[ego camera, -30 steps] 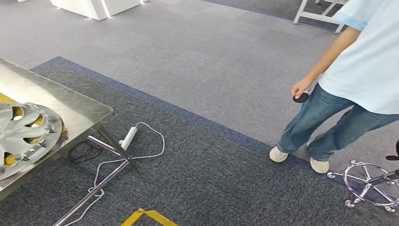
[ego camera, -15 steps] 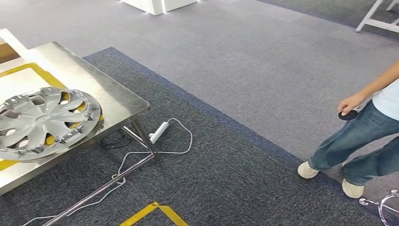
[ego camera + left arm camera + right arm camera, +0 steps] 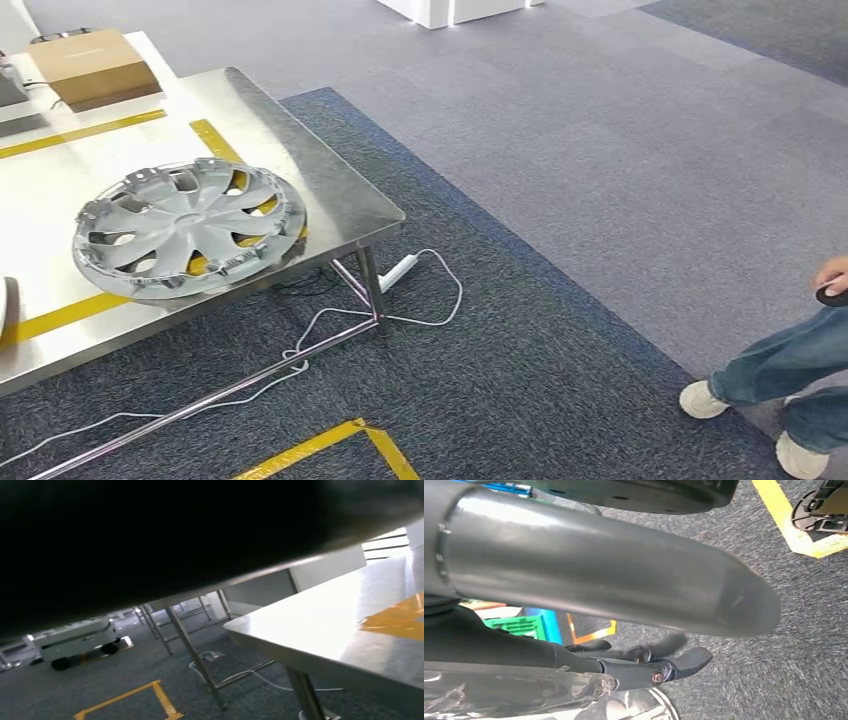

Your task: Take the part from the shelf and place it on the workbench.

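On the counter point(image 3: 330, 190), near its corner, sits a silver wheel cover point(image 3: 188, 228), flat, face down, partly over a yellow tape line. I don't take it for the part. If so, the placing step isn't done yet.

Look of it: grey plastic disc, curved spokes with open slots between them, clip tabs around the rim. Light and rigid, I'd guess, and easiest to grip by the rim.

Right hand point(image 3: 639, 665): thick grey thumb across the wrist view, with dark fingers point(image 3: 684, 660) stretched out beside it above the carpet. Something shiny and clear lies under them. Can't tell if they're clamped on anything.

Left hand: a dark blur sits close to the lens with the counter edge beyond it, so its finger state can't be told either.

Next move, as I judge it: square up to the counter and place the part on it.

Watch the person point(image 3: 790, 380) standing on the carpet to the right, and the power strip point(image 3: 398, 270) with its cable by the counter leg.
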Controlling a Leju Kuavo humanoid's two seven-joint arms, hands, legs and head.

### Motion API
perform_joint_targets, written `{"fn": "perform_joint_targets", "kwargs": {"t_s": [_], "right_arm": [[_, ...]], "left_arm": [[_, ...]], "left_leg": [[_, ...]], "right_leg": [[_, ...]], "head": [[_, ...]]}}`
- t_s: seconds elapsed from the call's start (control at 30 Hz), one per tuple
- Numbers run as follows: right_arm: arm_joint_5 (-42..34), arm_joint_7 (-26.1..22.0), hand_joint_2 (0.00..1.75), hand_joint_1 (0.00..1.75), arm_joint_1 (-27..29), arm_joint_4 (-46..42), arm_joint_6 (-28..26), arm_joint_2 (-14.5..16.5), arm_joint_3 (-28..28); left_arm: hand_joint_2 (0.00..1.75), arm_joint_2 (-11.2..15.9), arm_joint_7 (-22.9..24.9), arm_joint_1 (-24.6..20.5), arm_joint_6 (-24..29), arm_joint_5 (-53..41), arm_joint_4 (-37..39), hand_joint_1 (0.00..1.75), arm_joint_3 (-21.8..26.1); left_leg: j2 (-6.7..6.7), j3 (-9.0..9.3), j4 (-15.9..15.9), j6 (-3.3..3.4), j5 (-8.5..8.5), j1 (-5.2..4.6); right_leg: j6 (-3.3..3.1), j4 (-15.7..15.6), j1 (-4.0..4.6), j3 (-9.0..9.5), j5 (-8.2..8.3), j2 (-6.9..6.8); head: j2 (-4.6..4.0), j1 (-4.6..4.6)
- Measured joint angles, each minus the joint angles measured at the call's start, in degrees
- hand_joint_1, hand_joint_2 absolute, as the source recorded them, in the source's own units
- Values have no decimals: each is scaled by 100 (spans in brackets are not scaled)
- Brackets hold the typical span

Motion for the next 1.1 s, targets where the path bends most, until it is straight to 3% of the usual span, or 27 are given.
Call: {"fn": "perform_joint_targets", "kwargs": {"t_s": [0.03, 0.1, 0.17, 0.2, 0.23, 0.27, 0.33, 0.4, 0.47, 0.5, 0.57, 0.6, 0.63, 0.7, 0.73, 0.8, 0.83, 0.9, 0.93, 1.0, 1.07, 1.1], "right_arm": [[1, -1, 0, 0, -3, 0, 6, -11, 0], [2, -17, 0, 0, 8, 1, 14, -28, 0], [2, -33, 0, 0, 29, 3, 17, -40, 0], [2, -33, 0, 0, 36, 4, 19, -44, 0], [2, -29, 0, 0, 40, 5, 19, -48, 0], [2, -25, 0, 0, 40, 6, 20, -51, 0], [2, -19, 0, 0, 40, 9, 20, -60, 0], [2, -31, 0, 0, 35, 14, 19, -72, 1], [3, -38, 0, 0, 27, 15, 18, -85, 1], [5, -29, 0, 0, 22, 15, 17, -92, -1], [10, -14, 0, 0, 24, 16, 17, -105, -2], [14, -11, 0, 0, 31, 17, 17, -114, -2], [16, -14, 0, 0, 40, 18, 17, -122, -2], [19, -17, 0, 0, 52, 20, 15, -140, -2], [19, -17, 0, 0, 53, 21, 14, -147, -2], [15, -17, 0, 0, 50, 22, 13, -154, -2], [10, -17, 0, 0, 51, 22, 14, -161, -2], [-6, -17, 0, 0, 51, 23, 16, -180, -2], [-14, -17, 0, 0, 49, 23, 19, -192, -2], [-28, -17, 0, 0, 32, 24, 24, -214, -2], [-33, -17, 0, 0, 31, 25, 26, -239, -2], [-33, -20, 0, 0, 43, 26, 26, -251, -2]], "left_arm": [[0, -33, 35, 2, -1, -1, -28, 0, 5], [0, -97, 81, -6, -1, 1, -87, 0, 2], [0, -152, 97, -15, -1, 2, -119, 0, -7], [0, -172, 100, -14, -1, 2, -126, 0, -8], [0, -187, 104, -13, -1, 2, -133, 0, -8], [0, -202, 105, -13, -1, 2, -141, 0, -9], [0, -225, 108, -13, -1, 2, -157, 0, -9], [0, -252, 139, -9, -1, 2, -172, 0, -9], [0, -302, 228, 2, 2, 5, -187, 0, -1], [0, -341, 290, 10, 8, 14, -193, 0, 7], [0, -434, 445, 0, 31, 45, -198, 0, 16], [0, -491, 536, -14, 44, 63, -198, 0, 12], [0, -552, 634, -30, 58, 82, -198, 0, 5], [0, -701, 839, -42, 89, 121, -191, 0, -4], [0, -773, 937, -39, 107, 141, -182, 0, -4], [0, -901, 1125, -42, 138, 161, -150, 0, -4], [0, -968, 1223, -54, 159, 162, -111, 0, -4], [0, -1109, 1432, -109, 223, 132, 13, 0, -5], [0, -1185, 1527, -134, 273, 105, 104, 0, -4], [0, -1323, 1689, -163, 368, 67, 304, 0, 2], [0, -1442, 1849, -219, 426, 40, 533, 0, 9], [0, -1503, 1934, -272, 459, 23, 681, 0, 9]], "left_leg": [[-67, 1, -4, 38, 10, 10], [-196, -1, -6, 99, 24, 26], [-351, -5, -4, 131, 23, 21], [-438, -2, -2, 135, 21, 17], [-527, 5, -2, 136, 19, 15], [-618, 15, -1, 134, 17, 14], [-794, 24, 8, 114, 7, 11], [-946, 2, 17, 61, 6, 13], [-1083, -31, -2, -18, 34, 29], [-1046, -47, 5, -52, 30, 32], [-709, -176, 253, -114, -145, 9], [-476, -319, 556, -136, -327, 2], [-328, -505, 941, -160, -526, 2], [-249, -796, 1557, -194, -737, 23], [-238, -803, 1586, -204, -679, 33], [-127, -487, 1012, -213, -321, 42], [16, -261, 596, -216, -165, 31], [178, 18, 70, -147, -25, 8], [171, 46, -4, -100, -37, -9], [18, 32, -10, -2, -29, -10], [-111, 25, -18, 76, -3, 8], [-176, 19, -21, 108, 11, 17]], "right_leg": [[33, 116, -16, -30, -93, 150], [79, 758, -35, -317, -454, 542], [83, 1579, -37, -741, -773, 687], [74, 1768, -37, -867, -775, 701], [61, 1716, -37, -884, -653, 711], [41, 1420, -38, -787, -428, 747], [-2, 574, -52, -456, 26, 997], [-27, 112, -62, -256, 191, 1184], [-60, 77, -51, -213, 191, 1092], [-93, 61, -53, -192, 207, 1016], [-166, 7, -73, -172, 240, 853], [-191, -9, -74, -167, 245, 769], [-207, -14, -70, -167, 240, 686], [-216, -13, -64, -165, 226, 506], [-211, -13, -63, -159, 216, 420], [-179, -13, -68, -128, 191, 264], [-148, -8, -56, -113, 169, 194], [-77, -2, -24, -93, 119, 70], [-44, -9, -9, -80, 100, 9], [12, -26, -26, -23, 73, -59], [71, 197, -55, -79, -106, 218], [94, 503, -66, -217, -284, 425]], "head": [[0, 8], [0, 34], [0, 44], [0, 44], [0, 43], [0, 45], [0, 43], [0, 39], [0, 39], [0, 35], [0, 11], [0, -2], [0, -10], [0, -12], [0, -13], [0, -13], [0, -15], [0, -4], [0, 3], [0, 16], [0, 30], [0, 42]]}}
